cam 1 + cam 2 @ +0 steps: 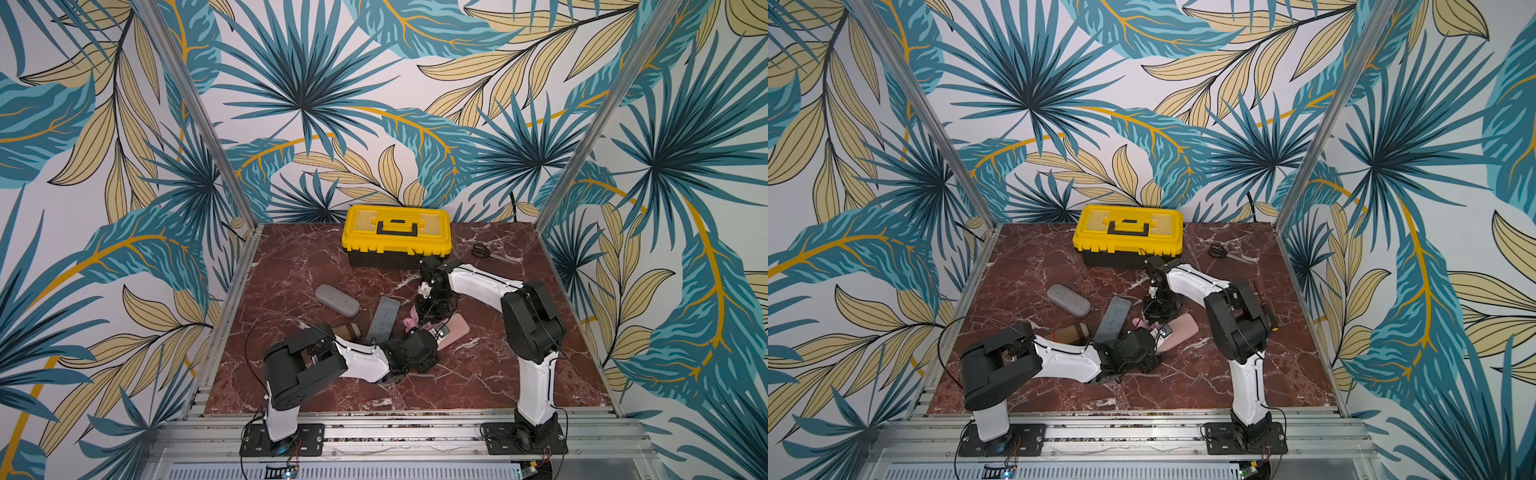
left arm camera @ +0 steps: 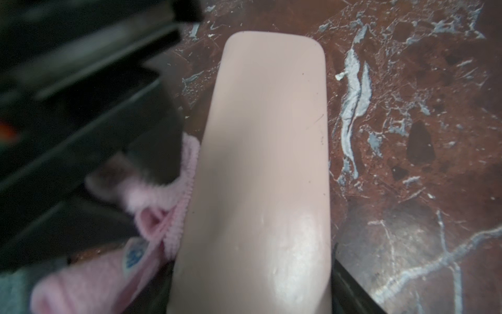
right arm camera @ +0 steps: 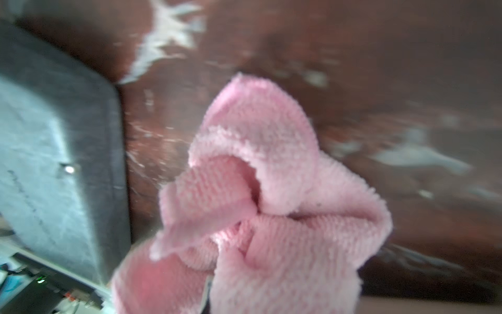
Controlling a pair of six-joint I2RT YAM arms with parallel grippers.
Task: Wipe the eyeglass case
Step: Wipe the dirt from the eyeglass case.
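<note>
Pink eyeglass case (image 1: 456, 331): flat on red marble tabletop (image 1: 291, 266), near centre. Near end clamped between fingers of left gripper (image 1: 438, 338).
Pink cloth (image 1: 411, 321): bunched, pinched in closed right gripper (image 1: 424, 316). Lies against case's long edge, on side facing grey flat case (image 1: 383, 316).
Further left: plaid brown case (image 1: 347, 331); grey oval case (image 1: 336, 300).
Rear: yellow toolbox (image 1: 397, 235), lid down, against back wall; scissors (image 1: 482, 250) just right of it.
</note>
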